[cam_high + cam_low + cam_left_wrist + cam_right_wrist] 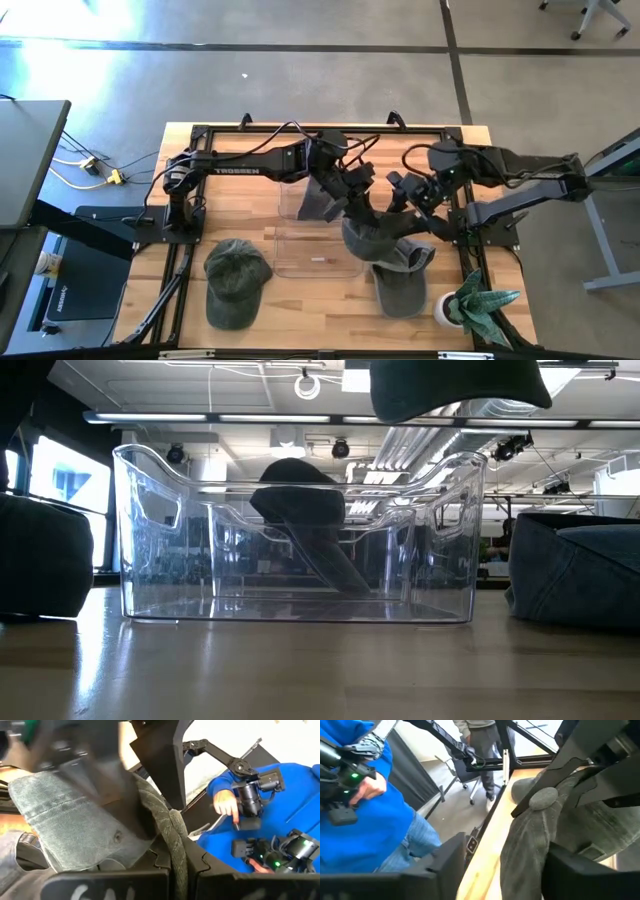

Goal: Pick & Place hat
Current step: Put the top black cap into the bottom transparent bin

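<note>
A grey denim hat (75,835) shows in the left wrist view, its edge pinched between the two dark fingers of the left gripper (362,205), which are clamped together on the fabric. In the high view this held hat (385,240) hangs just beyond the gripper's tips, over the right-hand end of the clear plastic bin (290,262) and above a second grey hat (400,290) lying flat on the wooden table (250,140). The right gripper (415,195) sits just beside the left one, close against the same hat; its fingers stand apart, with cloth lying between them in the right wrist view, and no grip shows. A darker hat (320,200) leans inside the bin behind the left gripper. A green hat (235,280) lies well off to the left, and a potted plant (475,305) stands near the right corner. A person in blue (375,810) shows beyond the table.
</note>
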Robot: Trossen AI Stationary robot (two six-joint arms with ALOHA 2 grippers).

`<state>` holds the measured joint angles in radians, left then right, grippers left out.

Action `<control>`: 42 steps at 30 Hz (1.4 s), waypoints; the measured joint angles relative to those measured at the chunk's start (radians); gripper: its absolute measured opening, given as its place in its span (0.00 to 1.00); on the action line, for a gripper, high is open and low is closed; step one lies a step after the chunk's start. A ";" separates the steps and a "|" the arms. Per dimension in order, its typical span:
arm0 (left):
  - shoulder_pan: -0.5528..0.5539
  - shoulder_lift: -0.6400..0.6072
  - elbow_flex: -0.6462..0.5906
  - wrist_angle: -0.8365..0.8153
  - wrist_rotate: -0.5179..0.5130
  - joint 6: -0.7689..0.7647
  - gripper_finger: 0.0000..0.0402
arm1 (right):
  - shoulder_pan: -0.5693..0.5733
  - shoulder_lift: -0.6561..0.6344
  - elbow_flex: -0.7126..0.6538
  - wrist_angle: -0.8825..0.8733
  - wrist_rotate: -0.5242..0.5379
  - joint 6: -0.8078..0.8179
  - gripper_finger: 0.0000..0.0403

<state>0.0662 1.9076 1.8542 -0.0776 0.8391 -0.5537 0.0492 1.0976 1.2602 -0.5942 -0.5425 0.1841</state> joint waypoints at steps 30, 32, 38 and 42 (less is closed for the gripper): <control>0.007 0.001 0.001 -0.038 0.189 0.192 0.37 | -0.012 -0.093 0.001 0.015 -0.047 0.110 0.01; 0.007 0.001 0.001 -0.042 0.220 0.191 0.30 | -0.012 -0.101 0.001 0.016 -0.064 0.130 0.01; 0.005 0.001 0.001 -0.042 0.272 0.209 0.07 | -0.012 -0.114 0.001 0.033 -0.190 0.219 0.01; 0.006 0.001 0.001 -0.038 0.281 0.209 0.03 | -0.012 -0.116 0.000 0.046 -0.255 0.261 0.01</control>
<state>0.0719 1.9083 1.8549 -0.1155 1.1205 -0.3447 0.0369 0.9821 1.2606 -0.5486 -0.7978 0.4447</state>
